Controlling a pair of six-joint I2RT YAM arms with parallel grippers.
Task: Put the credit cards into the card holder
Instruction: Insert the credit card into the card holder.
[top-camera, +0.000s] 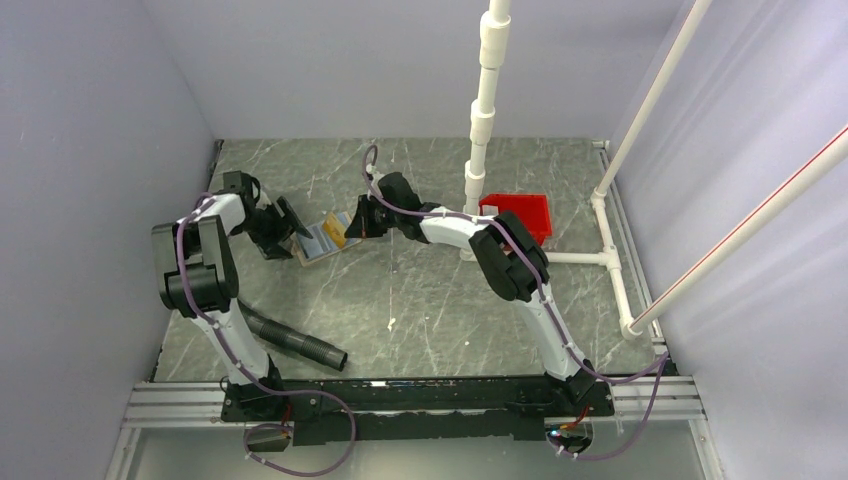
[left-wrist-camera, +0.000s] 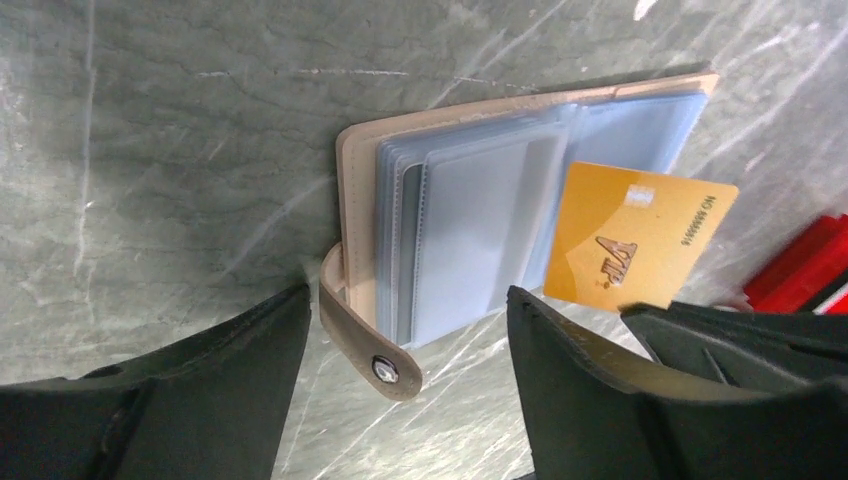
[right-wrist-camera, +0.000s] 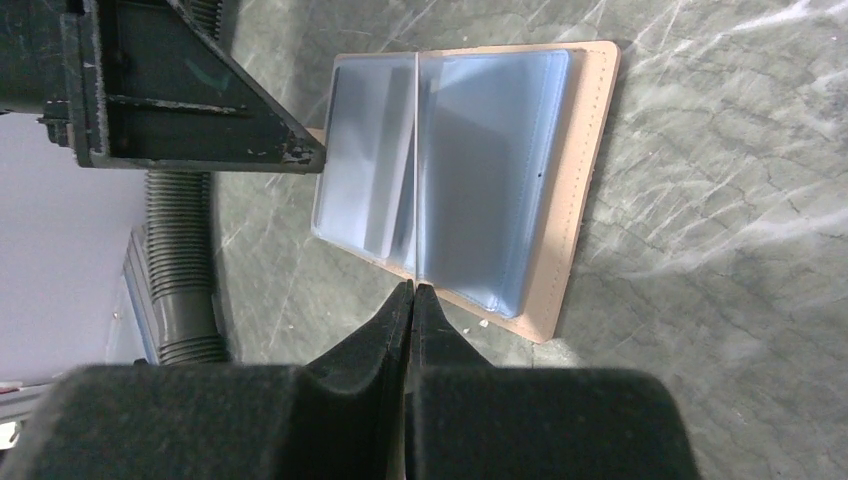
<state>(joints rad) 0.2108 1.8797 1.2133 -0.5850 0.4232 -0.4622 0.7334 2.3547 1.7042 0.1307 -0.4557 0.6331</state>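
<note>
Fingers (right-wrist-camera: 390, 330) of the right gripper (right-wrist-camera: 413, 290) pinch tight on 1 gold credit card (left-wrist-camera: 640, 235), edge-down over the open card holder (left-wrist-camera: 470, 230) on the table (left-wrist-camera: 150, 150), seemingly to slot it in, while the left gripper (left-wrist-camera: 408, 300) gapes empty beside the snap tab (left-wrist-camera: 385, 368), likely for steadying.

Left jaws and right jaws crowd the card holder (top-camera: 316, 246).

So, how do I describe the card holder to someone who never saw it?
On the grey marbled table, look left of the red tray. The card holder lies open there. Unlike the gold card nearby, it is tan with bluish sleeves.
</note>
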